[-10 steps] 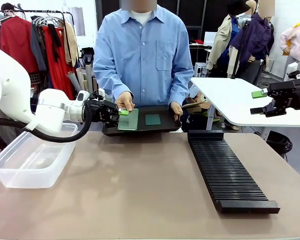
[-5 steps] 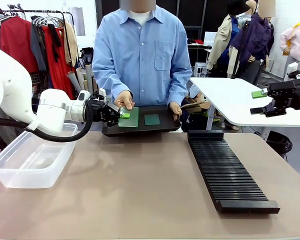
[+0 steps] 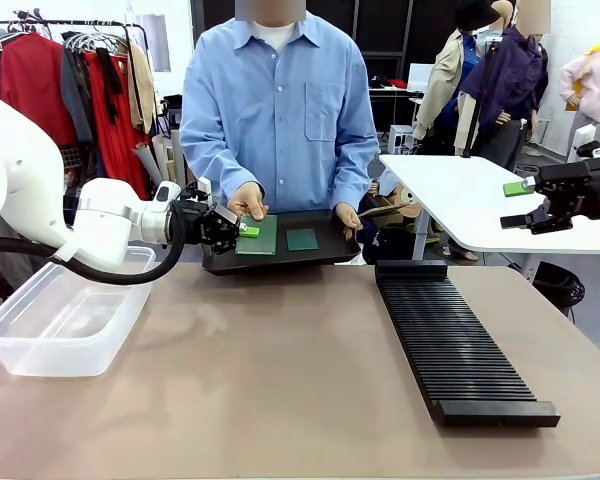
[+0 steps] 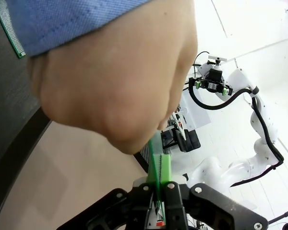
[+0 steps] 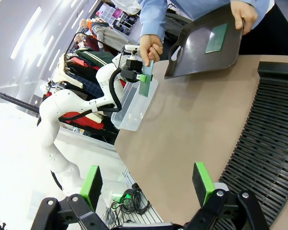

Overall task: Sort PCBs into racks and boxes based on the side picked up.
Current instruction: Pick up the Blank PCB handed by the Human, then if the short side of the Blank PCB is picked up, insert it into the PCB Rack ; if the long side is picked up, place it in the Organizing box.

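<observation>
Left gripper (image 3: 242, 230) clamped tight on the thin edge of a flat green PCB (image 3: 262, 238), also pinched by a person's hand (image 3: 248, 203), over the smooth black tray (image 3: 280, 259), far centre. Right gripper (image 3: 517, 204) spread wide, empty, far right. Ribbed black rack (image 3: 455, 345) right; clear tub (image 3: 60, 320) left.

The left arm (image 3: 40, 190) and right arm (image 4: 261, 120) are glossy white with rounded joints, each trailing a thick black cable (image 3: 110, 277). The left gripper (image 3: 242, 230) and right gripper (image 3: 508, 205) are black with bright green pads and small silver screws (image 4: 170, 185) at the finger bases. The person wears a light blue, long-sleeved button-up shirt (image 3: 280, 120) with a chest pocket, white showing at the collar.
</observation>
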Robot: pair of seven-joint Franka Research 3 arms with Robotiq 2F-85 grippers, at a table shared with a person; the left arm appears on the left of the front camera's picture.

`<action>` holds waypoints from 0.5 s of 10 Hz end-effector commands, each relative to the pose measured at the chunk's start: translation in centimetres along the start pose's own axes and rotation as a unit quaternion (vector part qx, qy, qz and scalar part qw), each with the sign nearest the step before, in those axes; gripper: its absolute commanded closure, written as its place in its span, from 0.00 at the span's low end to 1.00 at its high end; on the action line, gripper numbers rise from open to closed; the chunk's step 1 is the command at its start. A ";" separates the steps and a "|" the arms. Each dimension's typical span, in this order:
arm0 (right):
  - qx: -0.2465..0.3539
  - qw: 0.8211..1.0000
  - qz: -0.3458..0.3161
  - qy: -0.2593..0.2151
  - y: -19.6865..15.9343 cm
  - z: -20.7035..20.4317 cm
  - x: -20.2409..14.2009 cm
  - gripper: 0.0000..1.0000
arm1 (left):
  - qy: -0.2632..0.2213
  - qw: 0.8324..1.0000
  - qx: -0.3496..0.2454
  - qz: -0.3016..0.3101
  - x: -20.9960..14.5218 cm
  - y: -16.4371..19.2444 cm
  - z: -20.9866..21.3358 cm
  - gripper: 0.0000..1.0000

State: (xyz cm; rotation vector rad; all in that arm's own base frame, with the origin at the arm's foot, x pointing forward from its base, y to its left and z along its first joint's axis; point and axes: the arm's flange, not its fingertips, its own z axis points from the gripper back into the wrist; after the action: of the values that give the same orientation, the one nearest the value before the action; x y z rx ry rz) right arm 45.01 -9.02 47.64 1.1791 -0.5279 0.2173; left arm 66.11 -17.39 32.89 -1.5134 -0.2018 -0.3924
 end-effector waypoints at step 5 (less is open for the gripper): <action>0.004 1.000 0.002 -0.001 0.1 0.1 0.1 0.00 | 0.000 1.000 -0.002 -0.002 0.1 -0.2 -0.1 1.00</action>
State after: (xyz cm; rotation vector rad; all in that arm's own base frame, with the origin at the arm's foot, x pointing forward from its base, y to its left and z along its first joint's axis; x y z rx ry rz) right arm 45.01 -9.02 47.64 1.1791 -0.5278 0.2173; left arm 66.11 -17.39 32.87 -1.5132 -0.2018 -0.3920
